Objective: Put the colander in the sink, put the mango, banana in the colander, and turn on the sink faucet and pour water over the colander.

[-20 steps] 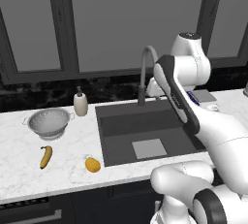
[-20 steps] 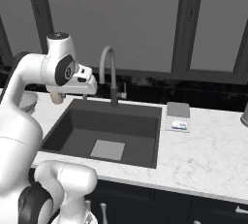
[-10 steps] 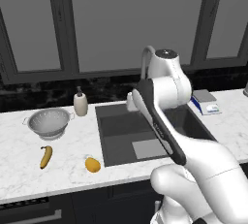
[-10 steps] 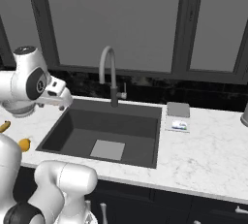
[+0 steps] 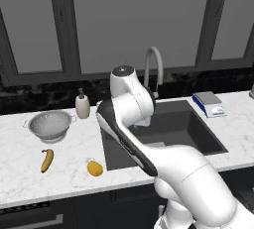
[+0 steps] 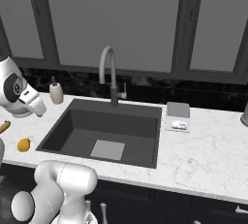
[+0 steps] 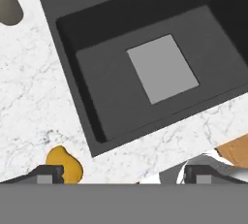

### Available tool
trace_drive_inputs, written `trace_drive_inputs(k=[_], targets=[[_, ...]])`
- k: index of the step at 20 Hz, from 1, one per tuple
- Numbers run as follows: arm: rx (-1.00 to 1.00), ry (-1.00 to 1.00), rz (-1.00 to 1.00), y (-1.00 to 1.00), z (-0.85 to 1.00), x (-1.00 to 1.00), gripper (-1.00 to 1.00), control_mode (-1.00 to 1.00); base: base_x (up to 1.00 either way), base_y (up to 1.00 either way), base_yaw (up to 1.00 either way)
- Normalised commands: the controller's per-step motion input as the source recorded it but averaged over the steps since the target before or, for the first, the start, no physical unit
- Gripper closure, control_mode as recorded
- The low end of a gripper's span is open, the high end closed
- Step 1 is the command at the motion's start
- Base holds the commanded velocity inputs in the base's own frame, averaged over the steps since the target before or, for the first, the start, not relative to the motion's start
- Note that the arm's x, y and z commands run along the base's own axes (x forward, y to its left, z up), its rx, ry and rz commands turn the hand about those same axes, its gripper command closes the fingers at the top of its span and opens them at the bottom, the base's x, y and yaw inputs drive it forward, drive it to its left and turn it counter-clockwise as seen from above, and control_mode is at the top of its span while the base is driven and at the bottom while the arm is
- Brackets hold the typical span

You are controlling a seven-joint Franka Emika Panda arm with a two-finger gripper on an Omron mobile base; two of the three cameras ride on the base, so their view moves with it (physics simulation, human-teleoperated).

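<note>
The silver colander (image 5: pixel 48 125) stands on the counter left of the sink (image 5: pixel 196 133), with the banana (image 5: pixel 46 159) lying in front of it. The mango (image 5: pixel 95 168) rests by the sink's front left corner. In the hand view my gripper (image 7: pixel 123 175) hangs open and empty above the sink's (image 7: pixel 101 80) front left rim, its fingertips (image 7: pixel 46 173) far apart, with the mango (image 7: pixel 65 166) beside the left one. The faucet (image 6: pixel 110 72) rises behind the sink (image 6: pixel 77 131). The mango (image 6: pixel 23 144) and banana (image 6: pixel 4 127) also sit at the right base view's left edge.
A beige soap dispenser (image 5: pixel 82 105) stands at the back of the counter between colander and sink. A blue and white box (image 5: pixel 208 104) lies right of the sink. Dark windows and a black backsplash close off the back. My arm arcs over the sink's left part.
My arm has swung from the right side of the sink across to its left side, toward the mango. The gripper has stayed open. Fruit and colander have not moved.
</note>
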Motion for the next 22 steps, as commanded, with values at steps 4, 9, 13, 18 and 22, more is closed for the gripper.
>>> trace_drive_inputs(k=[4, 9, 13, 18, 22], targets=[[0.0, 0.0, -0.16, 0.61, -0.16, 0.45, -1.0, -1.0, 0.0, 0.0, 0.0], [0.11, 0.0, -0.04, 0.53, -0.19, 0.37, -1.0, -1.0, 0.0, 0.0, 0.0], [0.25, 0.0, -0.01, 0.34, -0.24, 0.44, -1.0, -1.0, 0.0, 0.0, 0.0], [0.33, 0.0, -0.01, 0.22, -0.22, 0.44, -1.0, -1.0, 0.0, 0.0, 0.0], [0.16, 0.0, -0.06, 0.22, -0.19, 0.4, -1.0, -1.0, 0.0, 0.0, 0.0]])
